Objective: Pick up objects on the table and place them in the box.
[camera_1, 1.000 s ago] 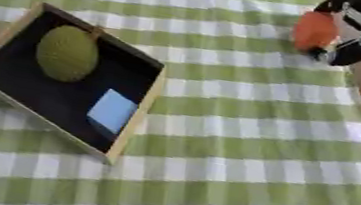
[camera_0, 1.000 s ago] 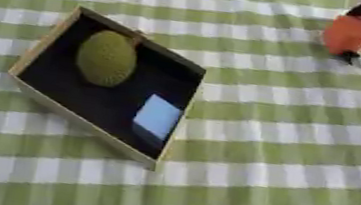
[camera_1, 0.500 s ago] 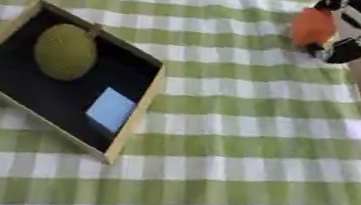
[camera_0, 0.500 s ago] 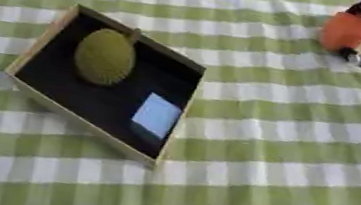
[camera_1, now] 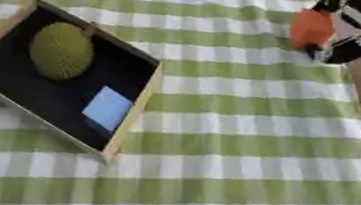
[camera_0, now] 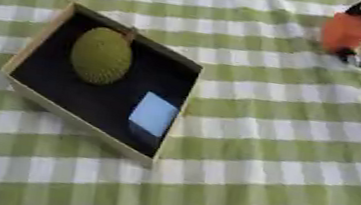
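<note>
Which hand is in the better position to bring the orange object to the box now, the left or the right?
The right. The right hand is curled round the orange object at the upper right, above the checked cloth. The box lies to its left. The left hand shows in neither view.

The box [camera_0: 45, 42] lies on the table's [camera_0: 283, 154] left, holding a round fruit [camera_0: 100, 56] behind a block [camera_0: 153, 114].

Table [camera_1: 239, 148] covered by a green-and-white checked cloth [camera_0: 283, 154]. A shallow wooden box [camera_0: 23, 54] with dark interior rests directly on it, toward the left edge, set askew.
</note>
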Available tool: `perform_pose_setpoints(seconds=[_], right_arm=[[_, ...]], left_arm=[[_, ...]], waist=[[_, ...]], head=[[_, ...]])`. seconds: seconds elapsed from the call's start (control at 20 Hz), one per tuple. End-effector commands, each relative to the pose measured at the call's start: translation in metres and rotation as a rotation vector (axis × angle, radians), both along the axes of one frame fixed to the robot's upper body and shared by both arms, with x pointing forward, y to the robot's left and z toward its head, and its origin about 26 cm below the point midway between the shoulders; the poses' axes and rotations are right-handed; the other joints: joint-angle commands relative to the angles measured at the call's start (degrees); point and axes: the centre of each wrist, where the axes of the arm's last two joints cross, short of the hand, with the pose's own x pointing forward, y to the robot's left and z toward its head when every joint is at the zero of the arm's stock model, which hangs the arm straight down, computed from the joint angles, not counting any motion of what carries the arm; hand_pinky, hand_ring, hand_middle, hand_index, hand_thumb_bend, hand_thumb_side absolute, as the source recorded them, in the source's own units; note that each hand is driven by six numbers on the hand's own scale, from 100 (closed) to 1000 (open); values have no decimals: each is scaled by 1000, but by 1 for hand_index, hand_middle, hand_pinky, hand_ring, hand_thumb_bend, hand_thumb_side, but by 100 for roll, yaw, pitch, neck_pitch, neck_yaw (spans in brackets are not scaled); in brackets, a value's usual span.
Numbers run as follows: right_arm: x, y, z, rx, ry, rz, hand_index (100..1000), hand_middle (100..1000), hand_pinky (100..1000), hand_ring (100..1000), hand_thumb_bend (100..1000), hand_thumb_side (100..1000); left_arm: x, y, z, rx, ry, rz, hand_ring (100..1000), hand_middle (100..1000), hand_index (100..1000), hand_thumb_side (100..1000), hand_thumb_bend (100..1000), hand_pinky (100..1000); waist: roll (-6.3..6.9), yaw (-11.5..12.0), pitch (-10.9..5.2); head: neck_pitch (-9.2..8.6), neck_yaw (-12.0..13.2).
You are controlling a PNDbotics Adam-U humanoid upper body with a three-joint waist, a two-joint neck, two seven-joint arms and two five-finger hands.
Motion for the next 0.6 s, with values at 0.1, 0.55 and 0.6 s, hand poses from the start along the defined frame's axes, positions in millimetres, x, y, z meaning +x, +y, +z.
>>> perform_pose_setpoints(seconds=[0.1,0.55,0.6], right_arm=[[-14,1,28,-3,-75,11,755,624,846,792,270,100],[-28,31,45,-50,-127,103,752,624,841,786,329,100],[-32,38,46,-76,-126,126,752,625,840,785,333,107]], left_arm=[[-4,3,7,29,-16,9,831,869,830,861,179,816],[-4,4,6,23,-14,13,830,868,830,853,182,816],[-4,3,6,22,-13,12,830,868,830,852,182,816]], waist=[[-85,-25,-265],[-106,-64,-441],[-108,-70,-467]], head=[[74,35],[187,77],[202,87]])
